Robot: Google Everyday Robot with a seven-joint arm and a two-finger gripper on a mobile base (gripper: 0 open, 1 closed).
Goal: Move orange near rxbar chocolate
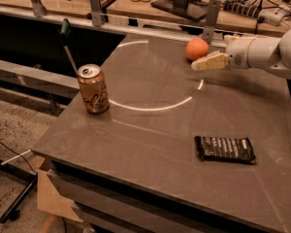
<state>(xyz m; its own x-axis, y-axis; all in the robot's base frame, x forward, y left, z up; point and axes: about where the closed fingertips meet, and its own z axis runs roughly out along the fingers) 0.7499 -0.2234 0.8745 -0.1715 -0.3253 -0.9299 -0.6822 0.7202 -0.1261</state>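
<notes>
1 pincer [204, 63] hovering by 1 orange [197, 48] on a brown surface [150, 130].
The orange is sitting near the far edge, with the pincer coming in from the right just in front of it; it is open. 1 rxbar chocolate [224, 149] is lying flat front right, well apart from the orange. 1 soda can [93, 89] is standing upright at left.

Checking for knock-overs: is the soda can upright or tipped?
Upright: the soda can stands on its base, top rim facing up. The gripper is well away from it, beside the orange.
</notes>
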